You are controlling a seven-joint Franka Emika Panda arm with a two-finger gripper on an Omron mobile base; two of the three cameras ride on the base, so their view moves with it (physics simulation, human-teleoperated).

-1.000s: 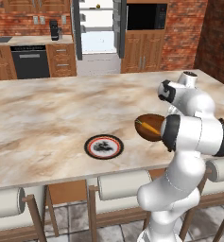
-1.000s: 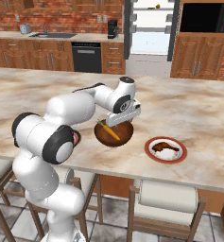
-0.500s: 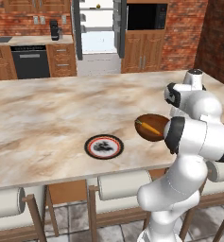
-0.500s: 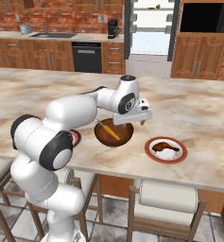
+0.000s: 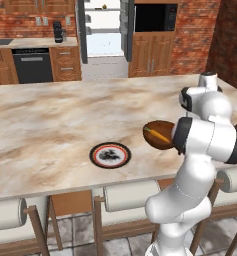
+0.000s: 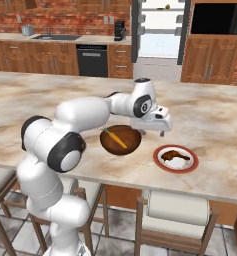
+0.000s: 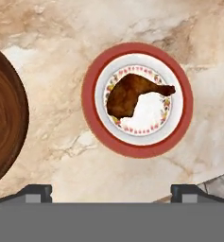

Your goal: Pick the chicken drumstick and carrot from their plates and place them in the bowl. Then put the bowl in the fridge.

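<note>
Marble island counter [image 6: 50, 100] with the arm reaching over its near edge. The gripper [image 6: 151, 128] hangs with its jaws spread wide and nothing between them, above the strip of bare marble between the bowl [image 6: 120, 140] and the white-centred plate [image 6: 176, 159]. In the hand view the two fingertips [image 7: 35, 191] rise at the bottom edge, the chicken drumstick [image 7: 132, 94] lies ahead of them and between their lines, on the red-rimmed plate, its thick end toward the bowl and its thin bone end pointing away. The drumstick is apart from both fingertips, with open marble all round the plate.

The bowl, brown and glossy, stands just beside that plate, not touching it, near the counter's front edge; the carrot [image 6: 116, 138] lies slantwise inside it, leafy top uppermost. In the left base view the bowl sits partly behind the robot's forearm.

The second plate [image 5: 110, 155], dark-patterned and bare, lies well apart toward the counter's left, also close to the front edge. Stools [image 6: 177, 210] stand below that edge.

Beyond these things the counter runs wide and bare to its far edge. Across the floor, the fridge [image 6: 161, 32] stands with its door open, white interior showing, between the wooden cabinets and the black dishwasher [image 6: 92, 60].
</note>
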